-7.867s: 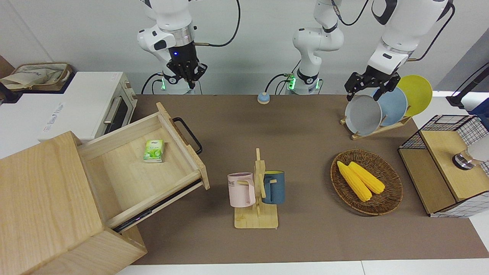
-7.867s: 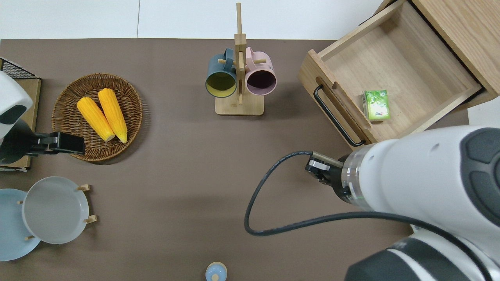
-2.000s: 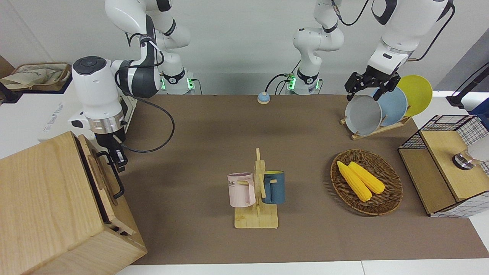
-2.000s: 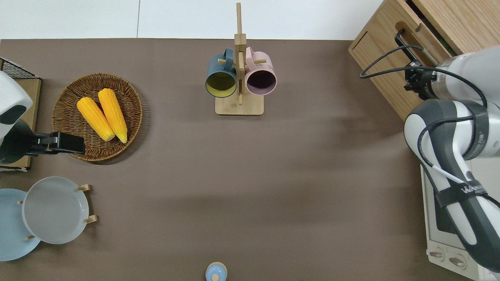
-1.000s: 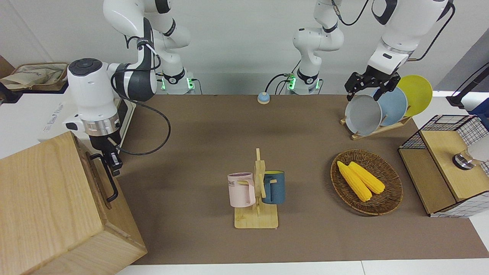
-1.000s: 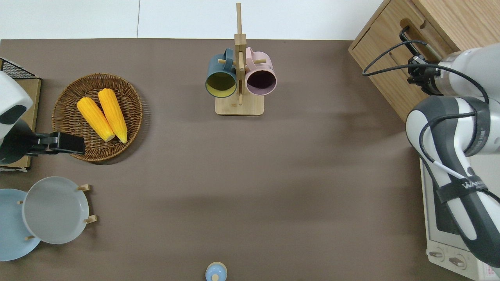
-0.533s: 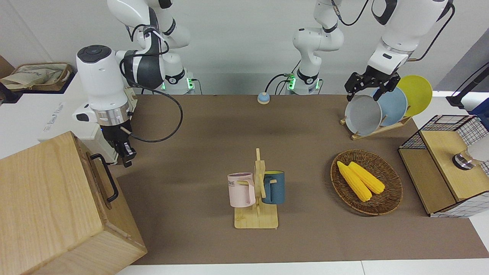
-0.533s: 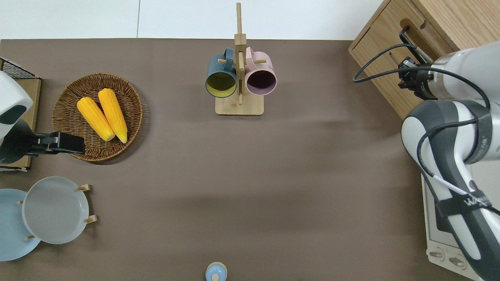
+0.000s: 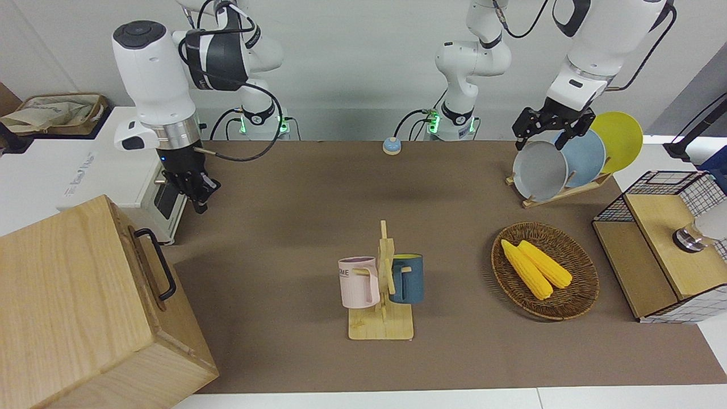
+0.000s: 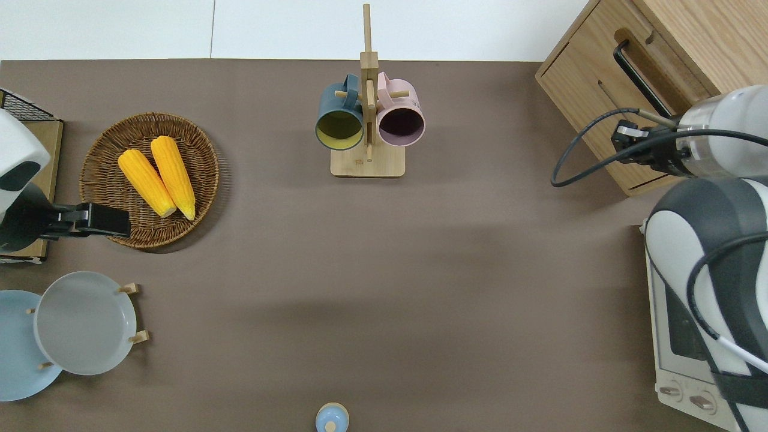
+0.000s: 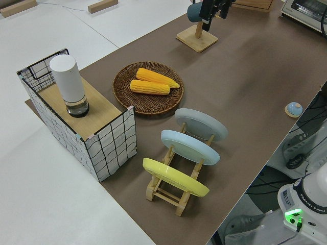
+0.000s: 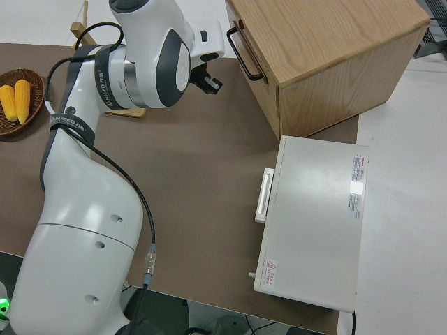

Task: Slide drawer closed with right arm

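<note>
Two mugs (image 9: pixel 381 279) on rack, well apart from shut drawer (image 9: pixel 150 270).

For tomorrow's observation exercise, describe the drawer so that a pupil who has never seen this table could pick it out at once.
Find the big pale-wood box at the right arm's end of the table, beside the white toaster oven. The drawer is the wide, shallow front at the top of the box's face, pushed in flush. Its black metal loop handle sets it apart; the panel below has only a slot.
</note>
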Available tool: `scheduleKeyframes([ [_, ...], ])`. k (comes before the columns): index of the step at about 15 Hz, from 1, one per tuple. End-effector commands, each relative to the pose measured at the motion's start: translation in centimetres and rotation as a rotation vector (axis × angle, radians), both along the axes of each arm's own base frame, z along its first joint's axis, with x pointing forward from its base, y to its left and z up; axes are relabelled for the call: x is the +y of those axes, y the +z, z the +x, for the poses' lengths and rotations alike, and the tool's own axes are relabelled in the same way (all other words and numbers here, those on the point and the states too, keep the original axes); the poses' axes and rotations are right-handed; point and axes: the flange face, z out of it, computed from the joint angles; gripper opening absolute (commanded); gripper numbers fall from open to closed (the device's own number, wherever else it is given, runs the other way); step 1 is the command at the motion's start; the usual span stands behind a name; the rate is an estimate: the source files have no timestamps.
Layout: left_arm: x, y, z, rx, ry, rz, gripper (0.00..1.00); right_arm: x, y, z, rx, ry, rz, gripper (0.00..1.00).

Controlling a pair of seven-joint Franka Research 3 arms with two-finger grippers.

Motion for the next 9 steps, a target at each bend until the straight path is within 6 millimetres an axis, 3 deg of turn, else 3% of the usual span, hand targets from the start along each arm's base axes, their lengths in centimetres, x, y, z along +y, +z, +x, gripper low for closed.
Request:
scheduleKeyframes([
  [1, 0.2, 0.4, -0.4, 0.002, 0.0, 0.012, 1.0, -0.2, 1.8, -3.2, 0.027, 0.145, 0.018, 0.0],
  [5, 0.2, 0.4, -0.4, 0.003, 0.001, 0.012, 1.0, 0.5, 2.8, -6.7, 0.06, 0.24, 0.059, 0.033],
  [6, 0.2, 0.4, -0.4, 0.003, 0.001, 0.012, 1.0, 0.3, 2.8, -7.4, 0.089, 0.278, 0.057, 0.166],
  [7, 0.2, 0.4, -0.4, 0.003, 0.001, 0.011, 1.0, 0.2, 3.1, -8.0, 0.1, 0.295, 0.063, 0.378],
  [8, 0.2, 0.4, -0.4, 0.002, 0.001, 0.012, 1.0, 0.1, 3.5, -8.4, 0.1, 0.294, 0.07, 0.49],
  [9, 0.2, 0.4, -0.4, 0.003, 0.001, 0.012, 1.0, 0.1, 3.7, -8.6, 0.1, 0.299, 0.077, 0.773],
])
